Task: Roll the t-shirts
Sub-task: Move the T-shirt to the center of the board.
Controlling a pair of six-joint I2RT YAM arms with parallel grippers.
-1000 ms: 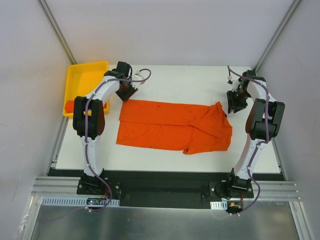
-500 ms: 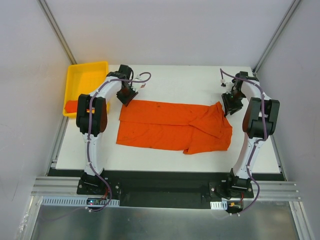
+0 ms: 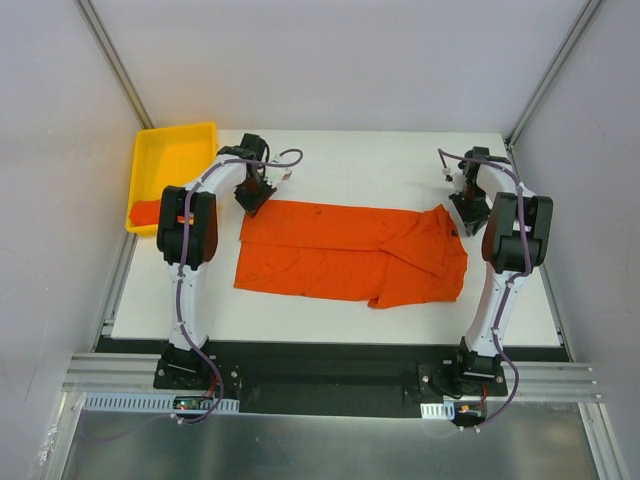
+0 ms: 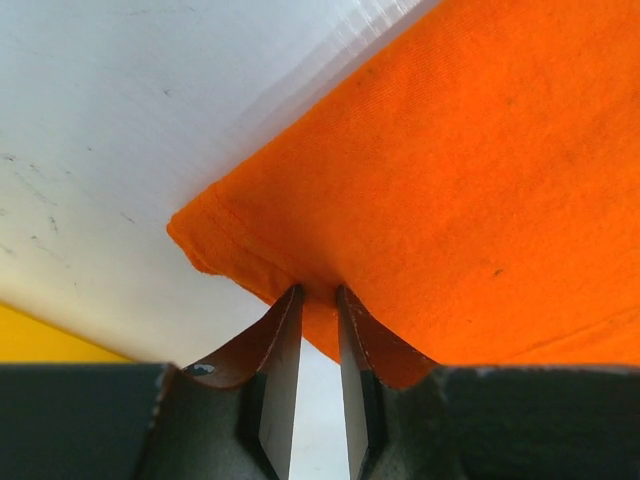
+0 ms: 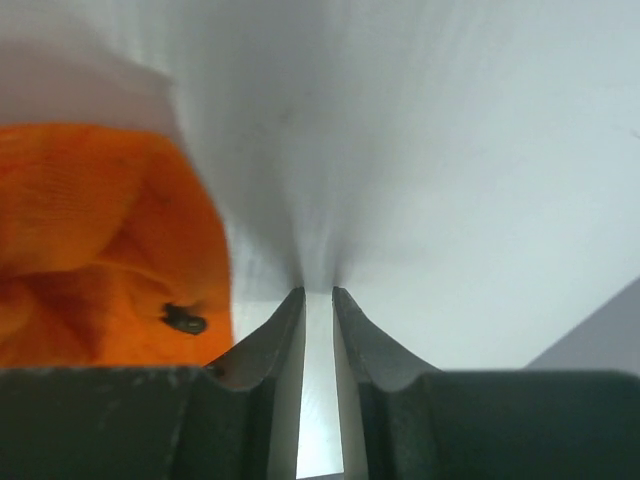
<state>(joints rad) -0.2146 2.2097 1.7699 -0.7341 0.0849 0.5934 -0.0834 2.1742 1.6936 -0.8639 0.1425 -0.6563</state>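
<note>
**Ana:** Here's the overhead view. One orange t-shirt (image 3: 340, 250) lies flat across the middle of the white bench (image 3: 380, 160), its length running left to right. The left end is smooth and square, the right end rumpled with folds.

**Ben:** And both arms are reaching to the far side of it. The left end effector (image 3: 252, 196) sits at the shirt's far-left corner, the right end effector (image 3: 461, 214) by the far-right corner.

**Ana:** On the left wrist camera the fingers (image 4: 280, 370) stand narrow, with only a slim gap between them. Their tips are right on the hem, just beside the corner, and the cloth edge crosses the gap. Lower down, white bench shows between the fingers.

**Ben:** So it's narrow with the hem at the tips, but I wouldn't call that a firm pinch. How about the right wrist?

**Ana:** It has the same slim gap. Those fingers (image 5: 285, 350) point at bare white bench with nothing between them. The orange cloth bunches just to their left, close to the left finger, and there's a small dark mark (image 5: 185, 320) on it.

**Ben:** At the far-left corner, the yellow tray (image 3: 175, 160) sits at the bench's edge. There's more orange cloth (image 3: 146, 212) at its near end, partly hidden behind the left arm.
</note>
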